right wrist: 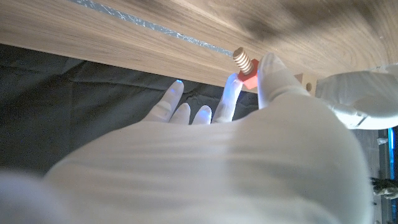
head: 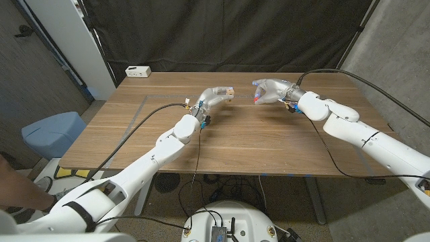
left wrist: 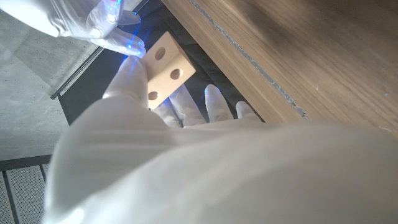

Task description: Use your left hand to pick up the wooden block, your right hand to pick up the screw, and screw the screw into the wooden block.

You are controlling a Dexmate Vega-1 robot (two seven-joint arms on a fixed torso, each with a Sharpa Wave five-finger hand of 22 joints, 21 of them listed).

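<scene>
Head view: both arms are raised over the wooden table (head: 228,138), hands facing each other near its middle, apart. Left hand (head: 213,98) grips the wooden block (head: 230,90) at its fingertips; the left wrist view shows the block (left wrist: 164,68) pale, with round holes in its face, clamped between thumb and fingers (left wrist: 181,106). Right hand (head: 270,91) pinches the screw (head: 256,99); the right wrist view shows the screw (right wrist: 245,66), red head against the fingers, light threaded shank pointing away from the hand (right wrist: 249,143). Block and screw are near each other, not touching. A white box (head: 138,70) sits at the table's far left corner.
</scene>
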